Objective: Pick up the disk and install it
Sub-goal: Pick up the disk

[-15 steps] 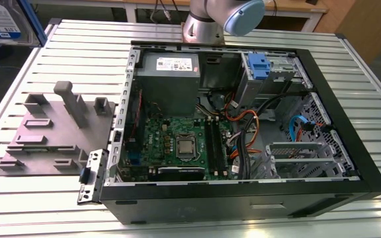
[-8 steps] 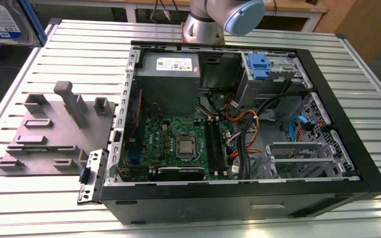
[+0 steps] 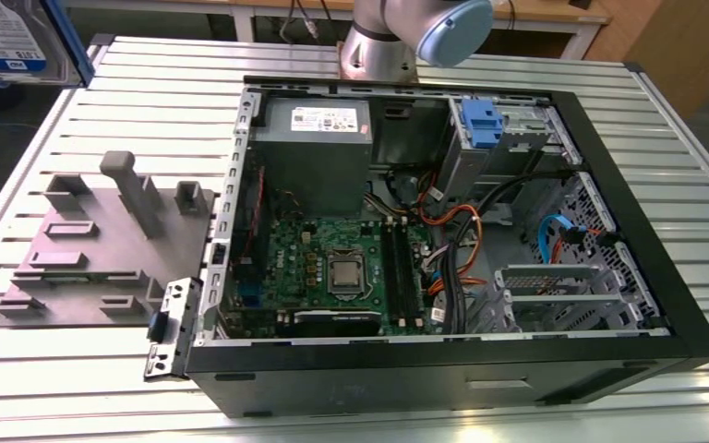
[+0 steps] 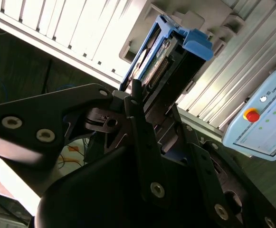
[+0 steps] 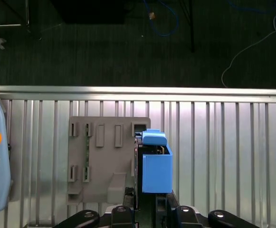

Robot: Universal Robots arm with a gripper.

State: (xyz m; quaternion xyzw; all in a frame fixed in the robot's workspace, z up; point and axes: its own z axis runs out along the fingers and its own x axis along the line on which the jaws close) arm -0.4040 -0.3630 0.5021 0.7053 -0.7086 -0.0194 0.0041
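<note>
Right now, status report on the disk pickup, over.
Gripper shut on the disk. Disk held clear above the grey fixture, not yet in the computer case. Nothing seen in the way.

One disk (image 3: 4, 39), one computer case (image 3: 453, 380), one grey fixture (image 3: 84, 254), one pendant (image 4: 266, 121).

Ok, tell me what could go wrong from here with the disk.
1. The gripper holds the disk by one end above the grey fixture. A slip could drop it onto the fixture's raised posts.
2. Loose cables crowd the case just below the drive cage. The disk might snag on them going in.
</note>
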